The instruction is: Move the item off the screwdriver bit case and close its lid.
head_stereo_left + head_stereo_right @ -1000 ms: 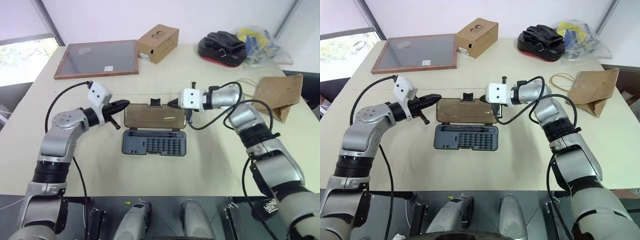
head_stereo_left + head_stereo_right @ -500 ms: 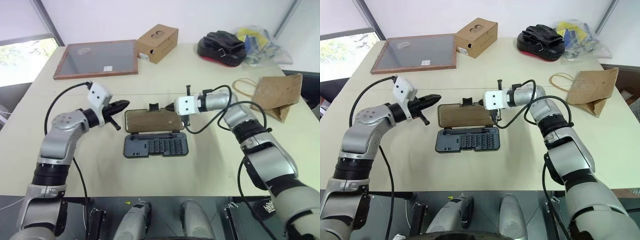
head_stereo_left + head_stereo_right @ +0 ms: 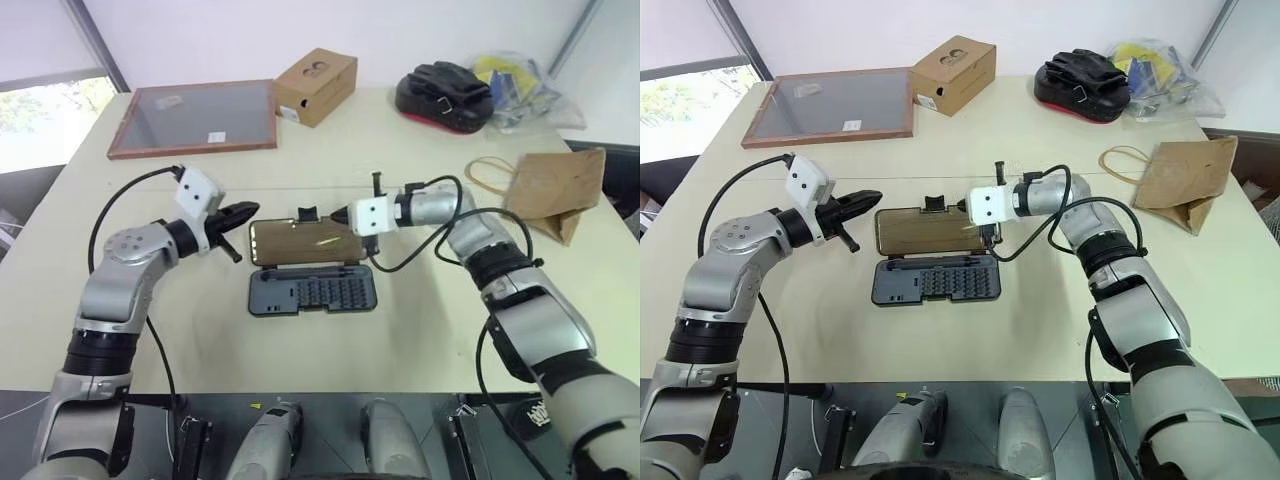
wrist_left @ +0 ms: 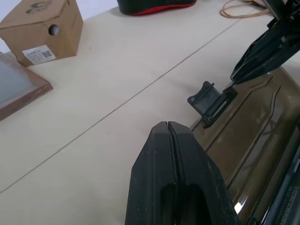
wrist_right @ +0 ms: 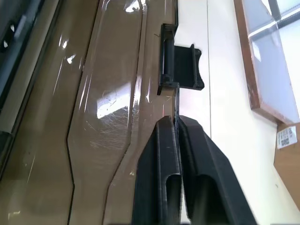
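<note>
At the lid's (image 3: 923,231) far edge by the latch (image 5: 180,65), my right claw (image 5: 176,123) seems to pinch that edge, hard to confirm. Left claw (image 4: 167,129) together. Bag (image 3: 1182,180) lies well clear on the counter (image 3: 940,330). A thin grip may slip, dropping the lid.

the open screwdriver bit case (image 3: 311,290) lies mid-tabletop (image 3: 300,340), its lid (image 3: 300,242) raised, with bare surface before it and on both sides. the left hand (image 3: 243,212) stands just beside the lid's left end; the right hand (image 3: 340,214) pinches its far edge beside the latch (image 3: 307,212). the paper bag (image 3: 555,190) lies well apart, far right.
</note>
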### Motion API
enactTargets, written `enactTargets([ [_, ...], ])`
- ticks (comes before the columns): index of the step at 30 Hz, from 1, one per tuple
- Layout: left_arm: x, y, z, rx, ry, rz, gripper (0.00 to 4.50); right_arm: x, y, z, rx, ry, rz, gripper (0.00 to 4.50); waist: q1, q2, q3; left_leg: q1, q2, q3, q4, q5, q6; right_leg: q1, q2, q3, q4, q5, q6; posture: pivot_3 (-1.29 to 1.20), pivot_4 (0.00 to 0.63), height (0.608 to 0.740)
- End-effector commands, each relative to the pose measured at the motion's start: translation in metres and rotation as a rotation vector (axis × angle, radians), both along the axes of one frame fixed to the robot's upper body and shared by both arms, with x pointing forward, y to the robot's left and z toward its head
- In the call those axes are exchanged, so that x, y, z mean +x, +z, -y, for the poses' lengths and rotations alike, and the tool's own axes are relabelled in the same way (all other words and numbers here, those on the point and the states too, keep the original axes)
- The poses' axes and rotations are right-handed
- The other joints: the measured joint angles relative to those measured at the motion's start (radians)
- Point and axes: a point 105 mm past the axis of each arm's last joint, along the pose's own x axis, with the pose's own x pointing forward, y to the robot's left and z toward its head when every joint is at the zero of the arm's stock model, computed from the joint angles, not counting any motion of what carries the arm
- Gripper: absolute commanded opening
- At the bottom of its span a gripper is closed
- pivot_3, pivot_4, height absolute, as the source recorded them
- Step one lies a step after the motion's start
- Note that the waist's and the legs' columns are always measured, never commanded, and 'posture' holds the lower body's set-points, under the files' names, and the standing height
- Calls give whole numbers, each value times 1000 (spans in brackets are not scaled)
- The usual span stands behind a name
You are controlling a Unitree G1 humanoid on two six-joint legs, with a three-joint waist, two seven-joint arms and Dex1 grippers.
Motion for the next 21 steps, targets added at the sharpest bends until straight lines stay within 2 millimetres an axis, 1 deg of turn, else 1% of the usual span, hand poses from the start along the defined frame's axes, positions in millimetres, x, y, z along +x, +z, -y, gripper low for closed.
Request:
enactTargets([
  [1,-4,13,-1,-8,-8,43,0,1,8,1,19,0,42,2003,-1,0,0,0,0,0,0,0,0,0,0,0,0,0,0,0,150,740],
  [2,-4,13,-1,-9,-8,42,0,0,8,1,22,-3,43,2475,-2,0,0,0,0,0,0,0,0,0,0,0,0,0,0,0,150,740],
  [3,-4,13,0,-9,-9,42,0,0,8,1,24,-4,43,3064,-2,0,0,0,0,0,0,0,0,0,0,0,0,0,0,0,150,740],
  [5,-4,14,0,-11,-10,41,0,1,8,3,30,-18,46,4078,-2,0,0,0,0,0,0,0,0,0,0,0,0,0,0,0,150,740],
  [6,-4,14,0,-12,-11,42,0,2,9,4,33,-28,47,4433,-1,0,0,0,0,0,0,0,0,0,0,0,0,0,0,0,150,740],
  [9,-2,15,0,-21,-5,45,0,5,16,6,79,-63,52,4433,0,0,0,0,0,0,0,0,0,0,0,0,0,0,0,0,150,740],
  [13,-2,19,-3,-69,2,33,0,11,43,10,296,-165,-5,4433,0,0,0,0,0,0,0,0,0,0,0,0,0,0,0,0,150,740],
  [15,-5,21,-2,-85,-14,22,0,11,50,13,360,-203,-23,4433,0,0,0,0,0,0,0,0,0,0,0,0,0,0,0,0,150,740],
  [18,-11,24,3,-107,-53,0,0,10,56,17,424,-255,-33,4433,1,0,0,0,0,-1,0,0,0,0,0,0,0,0,0,0,150,740],
  [21,-20,23,11,-93,-108,-23,0,7,56,20,468,-295,-49,4433,1,0,0,0,0,0,0,0,1,0,0,0,0,0,0,0,150,740],
])
